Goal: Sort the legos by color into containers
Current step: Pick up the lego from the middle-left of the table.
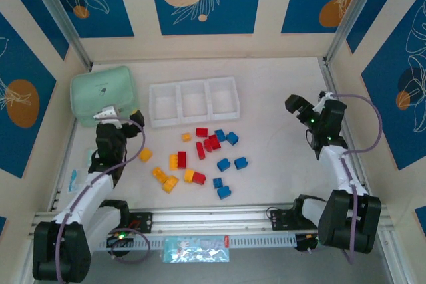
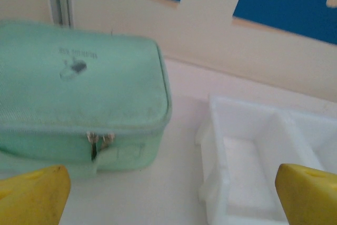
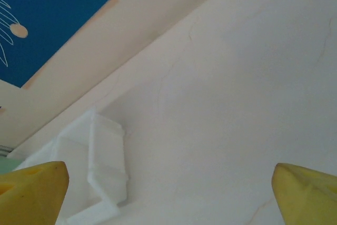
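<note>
With the left end effector (image 1: 126,116) and right end effector (image 1: 297,106) both wide open and empty, the legos (image 1: 214,142), bunched at 6 o'clock of the containers (image 1: 207,101), risk a two-colour pinch.

— How is the left black two-finger hand (image 1: 135,119) set?
— Jaws wide apart, gripping nothing; its arm reaches forward from the base.
— And the right black two-finger hand (image 1: 297,106)?
— Equally wide, empty, pointing left.
</note>
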Robot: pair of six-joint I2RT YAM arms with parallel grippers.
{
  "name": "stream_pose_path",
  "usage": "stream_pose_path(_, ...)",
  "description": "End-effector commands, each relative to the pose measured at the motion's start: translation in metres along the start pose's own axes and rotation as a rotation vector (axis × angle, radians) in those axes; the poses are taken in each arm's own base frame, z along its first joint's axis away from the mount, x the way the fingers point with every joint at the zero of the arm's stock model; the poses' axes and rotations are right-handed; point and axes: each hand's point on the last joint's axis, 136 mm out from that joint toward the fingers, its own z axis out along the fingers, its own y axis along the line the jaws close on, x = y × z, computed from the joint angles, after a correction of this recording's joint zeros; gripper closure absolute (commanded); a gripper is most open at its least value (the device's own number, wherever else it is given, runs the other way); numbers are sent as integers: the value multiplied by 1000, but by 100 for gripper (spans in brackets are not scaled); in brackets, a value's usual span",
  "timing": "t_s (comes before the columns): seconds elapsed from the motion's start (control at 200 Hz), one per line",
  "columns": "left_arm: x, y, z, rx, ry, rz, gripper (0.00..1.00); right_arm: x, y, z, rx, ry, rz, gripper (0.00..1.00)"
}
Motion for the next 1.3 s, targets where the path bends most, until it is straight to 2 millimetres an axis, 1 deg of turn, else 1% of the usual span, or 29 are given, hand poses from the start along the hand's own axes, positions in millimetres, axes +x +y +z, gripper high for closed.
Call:
stream_pose_path(0.0, 16, -14, -6, 57, 158, -91, 1, 25, 25, -3, -48, 122, 32, 1)
stream_pose_path(0.05, 17, -21, -11, 90, 189, -108, 1, 34, 37, -3, -54, 154, -12, 1)
stream_pose_path(0.115, 20, -25, -17, 100, 235, -135, 1, 47, 49, -3, -40, 199, -64, 1)
stream_pose_path(0.26, 33, -37, -35, 146, 360, -173, 1, 78, 73, -4, -48, 309, -148, 1)
stream_pose_path(0.375, 48, -49, -52, 186, 448, -206, 1, 102, 89, -6, -63, 390, -212, 1)
stream_pose_path(0.52, 72, -60, -73, 210, 566, -204, 1, 137, 111, -12, -99, 495, -295, 1)
stream_pose_path(0.655, 91, -68, -89, 197, 678, -153, 0, 170, 121, -18, -122, 586, -341, 1)
stream_pose_path(0.77, 99, -83, -99, 201, 733, -71, 3, 196, 125, -25, -127, 643, -396, 1)
stream_pose_path(0.9, 107, -101, -107, 218, 788, -12, 8, 218, 128, -32, -117, 694, -435, 1)
stream_pose_path(0.955, 112, -109, -110, 223, 821, 26, 9, 225, 129, -35, -112, 703, -443, 1)
stream_pose_path(1.1, 126, -122, -113, 192, 874, 140, 12, 238, 132, -40, -123, 721, -436, 1)
stream_pose_path(1.295, 142, -141, -105, 168, 900, 250, 15, 246, 132, -39, -120, 730, -429, 1)
